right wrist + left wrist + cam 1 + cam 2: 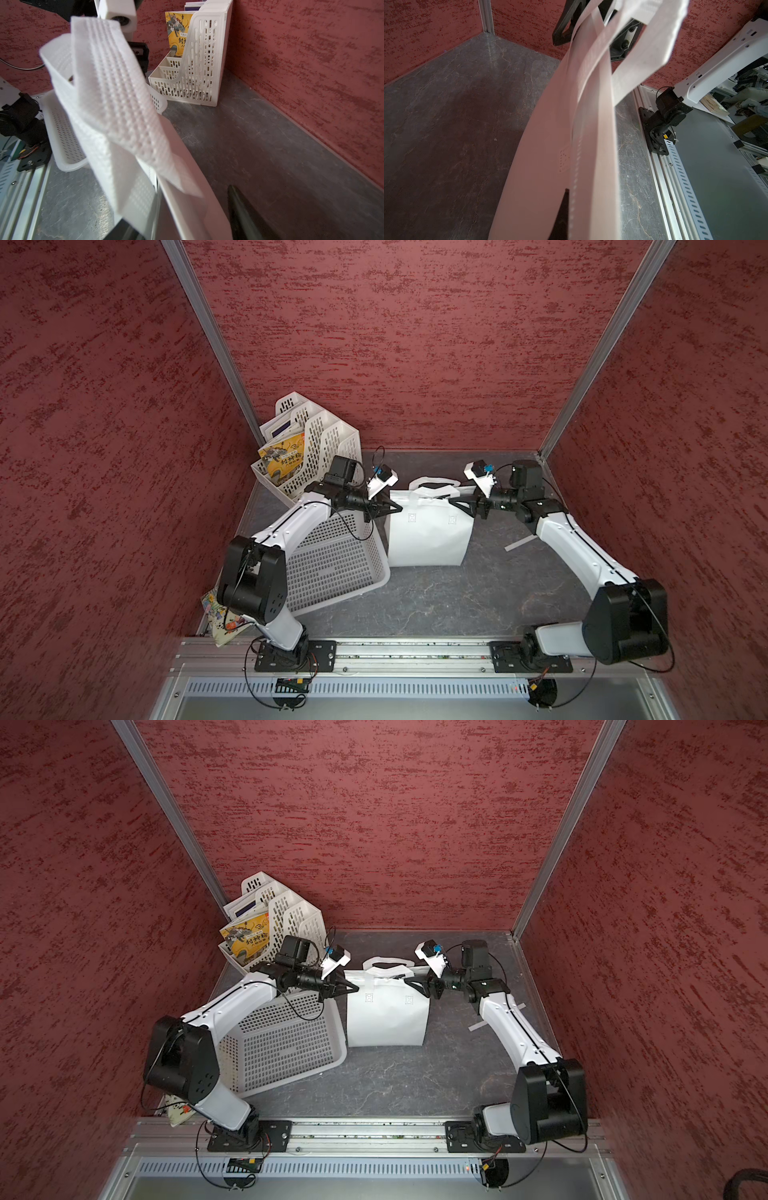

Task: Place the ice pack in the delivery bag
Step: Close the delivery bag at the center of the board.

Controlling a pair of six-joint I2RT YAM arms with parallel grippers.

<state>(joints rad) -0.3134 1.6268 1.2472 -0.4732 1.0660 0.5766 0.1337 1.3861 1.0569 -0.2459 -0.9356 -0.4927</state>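
The left hand (395, 509) is closed, pinching the left end of the top rim of the delivery bag (430, 535). In its wrist view the white fabric runs straight down to a dark finger (564, 207). The right hand (459, 507) has its jaws apart, astride the right end of the rim, one finger (239, 209) outside the wall; no grip evident.

The bag stands upright mid-worktop (457, 605), just beside the perforated basket (384, 572). Its mouth is nearly flat, with the handle loops (432, 482) lying over it. No ice pack identifiable in any view. A patterned pouch (220, 618) lies by the left arm's base; cannot tell what it is.

Step, as I read it: securing both rim ends to open the mouth.
- The right hand should take rim fabric only, clear of the handle strap (116, 99).
- Then ease the ends inward; pulling them apart would likely draw the mouth shut.
- Lift little, since the bag looks light and may tip.
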